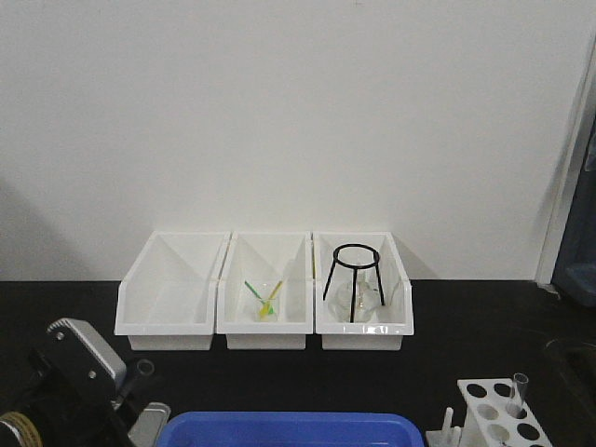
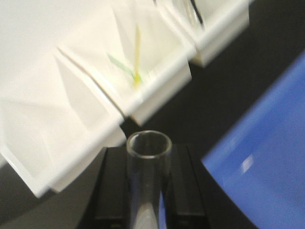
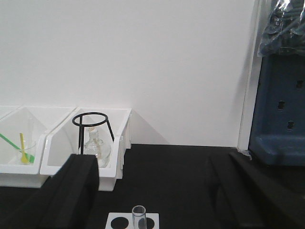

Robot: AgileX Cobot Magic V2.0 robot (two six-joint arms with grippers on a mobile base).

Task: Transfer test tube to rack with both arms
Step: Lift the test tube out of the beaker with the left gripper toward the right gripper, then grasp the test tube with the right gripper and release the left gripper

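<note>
1. The test tube (image 2: 148,183) is a slender cylinder of clear glass with a smooth, round, open rim. In the blurred left wrist view it lies along the line of the left gripper (image 2: 148,153), rim pointing away from the wrist.
2. The left gripper's flat, matte black fingers (image 2: 112,188) press against the tube from both sides, pinching it between them.
3. A second tube (image 1: 518,393), also clear glass, stands upright in a hole in the second row from the back of the rack (image 1: 492,419). The rack is white plastic, with round holes in its top plate and a short peg on its left side.
4. The right gripper (image 3: 159,193) has blocky black fingers spread wide and holds nothing. The second tube shows low between them, touching neither.
5. A glossy blue tray (image 1: 289,430) sits at the near edge of the matte black table (image 1: 466,312).
6. Three white open-front bins (image 1: 172,293) stand in a row against the white wall.
   - The right bin holds a black wire tripod (image 1: 353,293) with a ring top and a glass flask (image 1: 365,300).
   - The middle bin holds a clear beaker (image 1: 264,303) with green and yellow sticks.
</note>
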